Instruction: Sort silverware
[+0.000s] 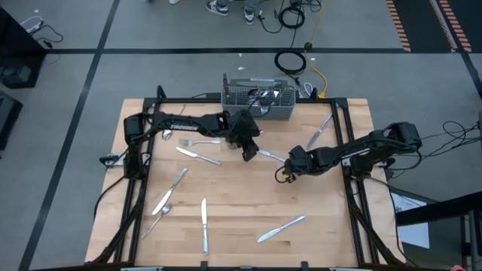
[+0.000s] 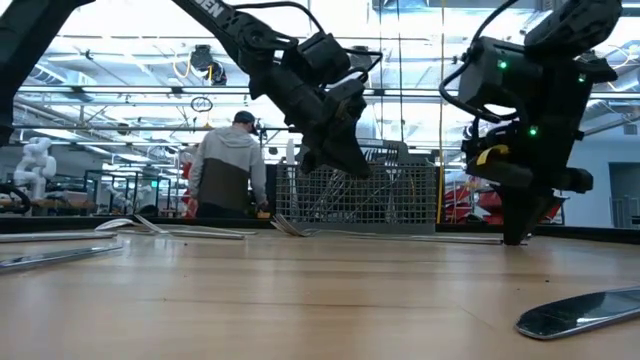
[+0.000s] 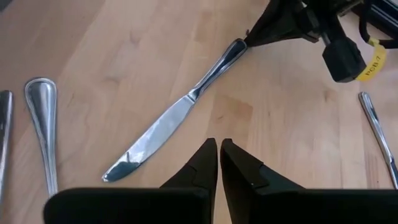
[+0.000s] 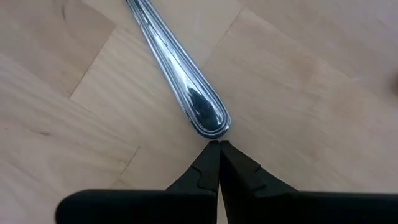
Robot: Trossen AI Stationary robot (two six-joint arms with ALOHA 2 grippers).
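Nearest the front edge of the counter (image 1: 248,207), several pieces of silverware lie scattered and untouched: a knife (image 1: 282,229) at the front right, another knife (image 1: 203,223) pointing front to back, and a knife and a fork (image 1: 157,219) toward the left. All are slim, bright and mirror-like against the pale wood, and they lie flat, which I judge makes them awkward to pinch.

Mid-counter, my right gripper (image 1: 285,172) is down at the surface with its fingers pressed together, the tips right at the rounded handle end of a table knife (image 4: 180,68). Whether they touch it I cannot tell; nothing is pinched between them. I read this as a nudge or a lining-up at the handle, the thicker end, before a grasp. That knife runs from the right gripper toward my left gripper (image 1: 247,153), blade end nearer the left arm.

My left gripper hangs above the counter, holding nothing. Its fingers (image 3: 202,168) show only a thin slit between them in the wrist view, so I call them nearly closed. It looks down on the same knife, a fork (image 3: 42,118) lying off to one side.

Farther back, forks and knives lie near the left arm, and another knife (image 1: 321,129) sits at the right rear. At the back edge stands the wire-mesh basket (image 1: 260,96), already holding some pieces, so sorting looks partly done. Beyond the counter a person (image 2: 228,165) stands facing away.
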